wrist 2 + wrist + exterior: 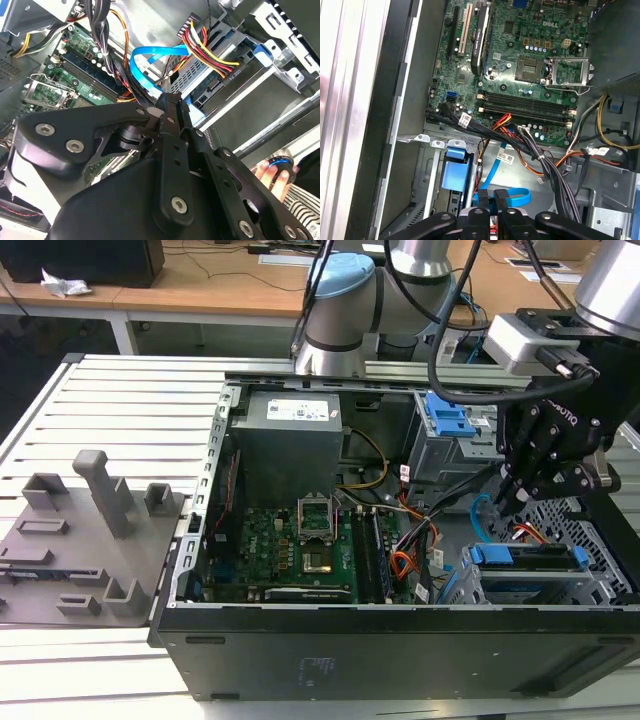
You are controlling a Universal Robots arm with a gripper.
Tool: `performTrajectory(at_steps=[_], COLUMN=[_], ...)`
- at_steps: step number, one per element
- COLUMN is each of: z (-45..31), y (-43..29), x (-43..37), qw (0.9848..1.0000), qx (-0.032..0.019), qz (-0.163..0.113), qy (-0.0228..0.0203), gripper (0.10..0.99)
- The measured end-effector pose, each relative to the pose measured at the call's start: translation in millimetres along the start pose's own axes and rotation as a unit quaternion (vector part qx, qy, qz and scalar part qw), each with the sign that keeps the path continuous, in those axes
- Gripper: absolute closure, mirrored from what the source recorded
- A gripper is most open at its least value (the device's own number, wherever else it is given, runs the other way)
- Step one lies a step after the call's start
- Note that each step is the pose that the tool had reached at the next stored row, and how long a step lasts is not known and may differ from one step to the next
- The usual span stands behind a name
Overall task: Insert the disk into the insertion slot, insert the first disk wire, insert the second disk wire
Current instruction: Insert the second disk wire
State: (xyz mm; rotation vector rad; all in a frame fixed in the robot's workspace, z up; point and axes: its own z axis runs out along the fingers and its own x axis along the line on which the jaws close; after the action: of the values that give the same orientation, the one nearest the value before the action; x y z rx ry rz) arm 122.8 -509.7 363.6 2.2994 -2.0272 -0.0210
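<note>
The disk [525, 560] sits in the insertion slot [602, 582], blue caddy showing on top, at the exterior view's right end of the open PC case [400, 650]. The first disk wire [210, 47], an orange/red/yellow/black bundle, drops to its black plug [234, 74] right at the disk's edge; we can't tell if it's fully seated. There's white print on that plug, but we can't make it out.

The second disk wire [150, 56] loops above the disk and runs straight into the end effector [169, 102]. We see its 2 fingers all but closed, pinching that blue cable near its end, just above the disk.

The taller cage [447, 430] with blue latches stands just beyond the slot. The motherboard [280, 540] and power supply [290, 445] take the case's other half; the supply carries a white label [300, 410], unreadable. The case sits on a slatted table [120, 400], with a grey fixture tray [80, 530] beside it. A person's hand [272, 172] with a striped sleeve shows in the second wrist view.
</note>
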Motion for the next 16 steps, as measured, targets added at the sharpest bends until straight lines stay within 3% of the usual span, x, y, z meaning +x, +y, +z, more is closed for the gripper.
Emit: performTrajectory(at_steps=[3,7,10,12,16], z=[0.5,2.9,7.4,8.4,10.4], y=[1.0,3.3,3.1,1.1,-12.6], x=[7.7,27.4,28.0,28.2,29.8], qw=[1.0000,1.0000,0.9993,0.9990,0.9988], qx=[0.0000,0.0000,-0.0015,-0.0018,-0.0023], qz=[0.000,0.001,0.037,0.046,0.050], qy=[0.0000,0.0000,-0.0024,-0.0029,-0.0033], gripper=[0.925,0.925,0.925,0.925,0.925])
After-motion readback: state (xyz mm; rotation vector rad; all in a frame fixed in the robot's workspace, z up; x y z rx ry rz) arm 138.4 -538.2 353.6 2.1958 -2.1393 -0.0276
